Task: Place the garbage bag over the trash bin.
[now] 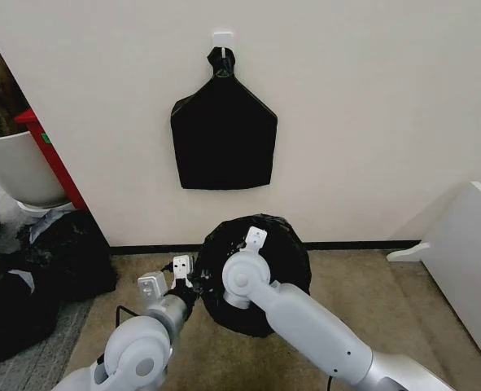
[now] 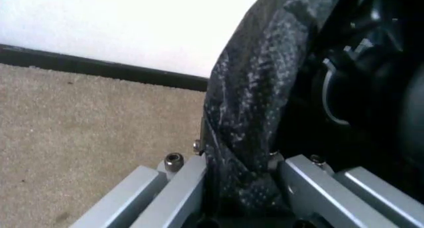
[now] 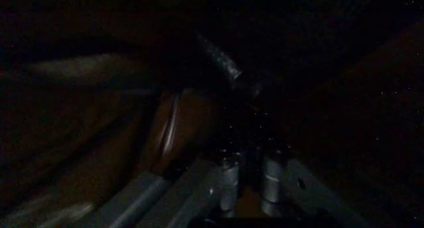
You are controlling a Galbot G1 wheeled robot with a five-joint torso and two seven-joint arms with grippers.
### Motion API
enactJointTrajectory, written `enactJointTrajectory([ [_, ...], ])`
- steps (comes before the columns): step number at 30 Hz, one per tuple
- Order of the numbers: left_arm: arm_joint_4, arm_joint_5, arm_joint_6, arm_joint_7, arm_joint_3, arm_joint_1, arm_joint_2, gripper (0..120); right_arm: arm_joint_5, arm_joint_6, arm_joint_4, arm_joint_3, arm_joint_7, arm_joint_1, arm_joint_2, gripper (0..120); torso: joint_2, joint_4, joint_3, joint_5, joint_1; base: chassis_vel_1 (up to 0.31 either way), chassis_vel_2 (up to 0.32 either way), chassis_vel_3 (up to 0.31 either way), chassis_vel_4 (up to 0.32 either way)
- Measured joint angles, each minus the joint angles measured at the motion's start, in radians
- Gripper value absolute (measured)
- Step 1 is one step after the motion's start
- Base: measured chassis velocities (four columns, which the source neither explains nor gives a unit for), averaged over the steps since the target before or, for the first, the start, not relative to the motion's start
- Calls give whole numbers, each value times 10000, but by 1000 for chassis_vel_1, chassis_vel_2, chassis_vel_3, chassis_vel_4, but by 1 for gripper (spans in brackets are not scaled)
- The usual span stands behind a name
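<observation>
The garbage bag point(image 1: 260, 269), glossy wrinkled black film, is held open around the trash bin by the wall, its mouth facing up. The trash bin is hidden by it in the head view. A pale curved line point(image 2: 326, 96) inside the bag could be its rim. My left gripper point(image 1: 183, 275) is at the bag's left edge, shut on a fold of the film point(image 2: 242, 138). My right gripper point(image 1: 254, 243) reaches into the top of the bag. In the dark right wrist view its fingers point(image 3: 229, 181) stand close together with a shiny strip of film point(image 3: 219, 59) rising from between them.
A flat black bag with a knotted top point(image 1: 224, 134) hangs from a wall hook above. Bulky black sacks point(image 1: 37, 277) and a large white planter pot point(image 1: 16, 167) stand at the left. A white panel point(image 1: 468, 261) leans at the right. Beige carpet point(image 1: 370, 293) surrounds the garbage bag.
</observation>
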Motion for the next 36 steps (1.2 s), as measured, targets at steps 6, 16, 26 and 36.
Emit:
enactJointTrajectory([
  [6,47,-95,5,-31,30,-160,-20,0,-69,-2,170,-62,-32,-93,-80,0,0,-1,0,0,0,0,0,0,0],
  [16,315,-712,5,-401,46,-711,-131,0,101,10,570,-508,114,-211,-143,0,0,0,0,0,0,0,0,0,0],
  [26,191,-864,3,-404,32,-743,-88,0,-336,-83,-106,-329,-189,-434,-140,0,1,0,1,0,0,0,0,0,0],
  [36,522,-1096,14,-599,70,-974,-209,0,316,2,1830,-951,319,-238,-610,0,2,0,0,1,0,0,0,0,0],
])
